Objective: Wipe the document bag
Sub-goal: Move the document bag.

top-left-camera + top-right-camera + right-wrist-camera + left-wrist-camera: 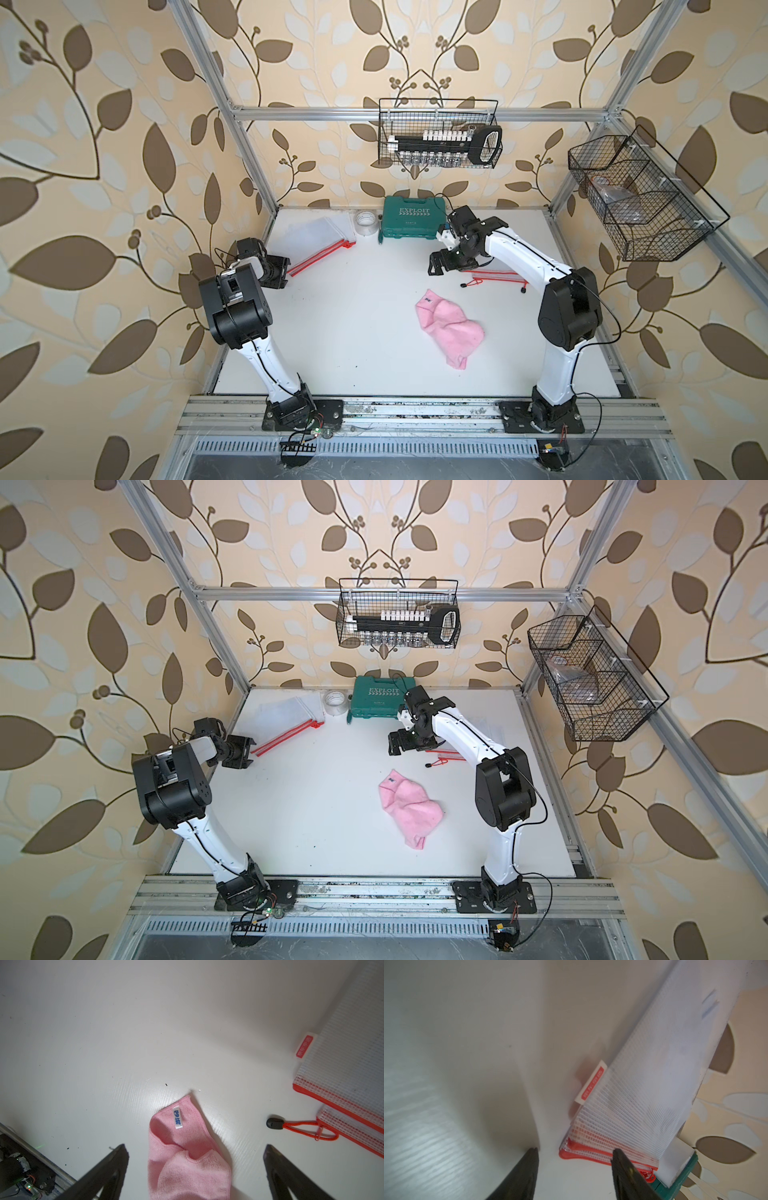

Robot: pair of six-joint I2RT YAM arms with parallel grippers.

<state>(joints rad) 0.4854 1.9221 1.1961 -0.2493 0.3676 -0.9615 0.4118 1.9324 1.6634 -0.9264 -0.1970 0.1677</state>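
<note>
In both top views the table (353,353) holds a toolbox (411,222) at the back, a bag stack (320,237) left of it with tape (365,222) between them, 2 bags (496,275) half hidden under the right arm (523,253), and a cloth (451,328) nearer the front. The left gripper (575,1149) is parted and empty at the stack's red edge. The right gripper (195,1145) is spread wide and empty over the cloth.

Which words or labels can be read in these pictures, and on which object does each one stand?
"EXPLOIT": lid of the green tool case.
"妙潔", probably: white tag on the pink cloth.
Red tag on the document bag: too blurred to read.
Small print under "EXPLOIT": too small.
</note>
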